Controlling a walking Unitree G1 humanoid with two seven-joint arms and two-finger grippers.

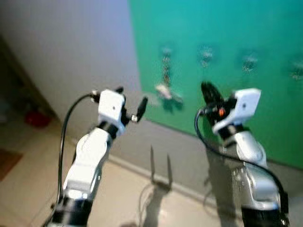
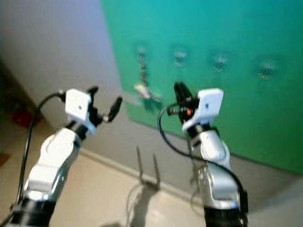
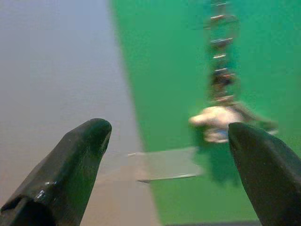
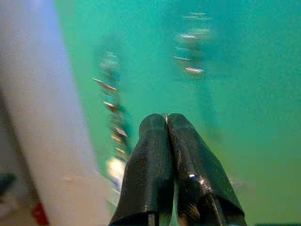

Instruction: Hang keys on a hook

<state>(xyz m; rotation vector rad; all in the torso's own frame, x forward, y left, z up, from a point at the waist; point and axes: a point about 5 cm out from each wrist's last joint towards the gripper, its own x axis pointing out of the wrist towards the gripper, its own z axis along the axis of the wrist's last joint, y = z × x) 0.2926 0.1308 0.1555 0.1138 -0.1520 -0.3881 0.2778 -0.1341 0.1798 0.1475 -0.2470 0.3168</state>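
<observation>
Left gripper is raised with fingers spread wide, empty, pointing at the green board. Right gripper is up too, fingers pressed together with nothing between them, close to the board. The keys dangle on a chain from the leftmost hook, between the two grippers. More hooks run in a row to the right, all blurred.
</observation>
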